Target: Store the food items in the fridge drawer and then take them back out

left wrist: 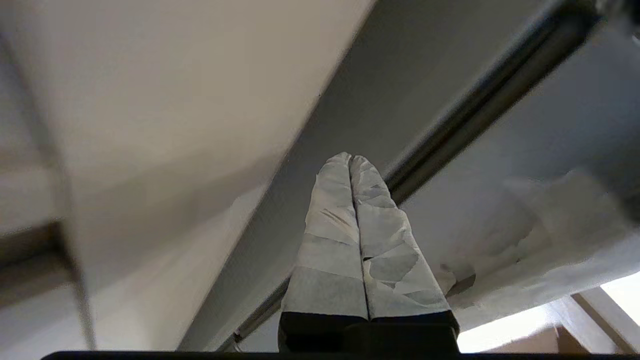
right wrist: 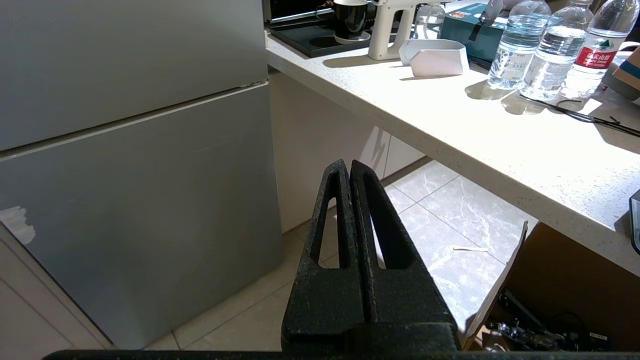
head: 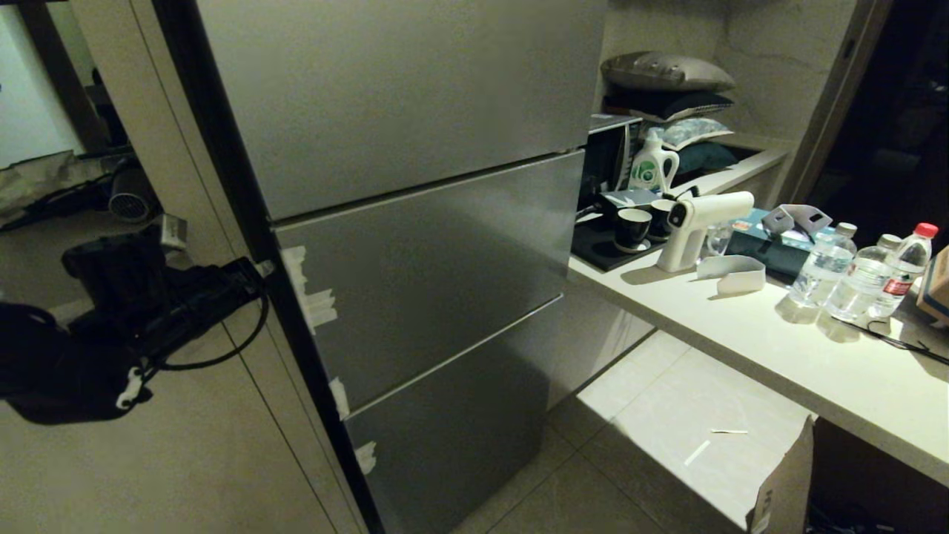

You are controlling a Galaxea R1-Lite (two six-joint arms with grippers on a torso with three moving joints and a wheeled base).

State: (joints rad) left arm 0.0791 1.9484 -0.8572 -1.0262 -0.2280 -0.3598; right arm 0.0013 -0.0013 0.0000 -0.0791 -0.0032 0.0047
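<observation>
Left gripper (left wrist: pixel 350 159) pinched shut, empty, tips at taped edge of middle fridge panel (head: pixel 437 274); hook that edge squarely, pull straight; right gripper (right wrist: pixel 348 167) shut, parked right of panel.

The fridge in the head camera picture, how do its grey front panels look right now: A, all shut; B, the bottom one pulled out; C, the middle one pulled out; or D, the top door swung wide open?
A: the fridge's three grey panels sit flush with only thin seams between them, and no drawer or food shows.
</observation>
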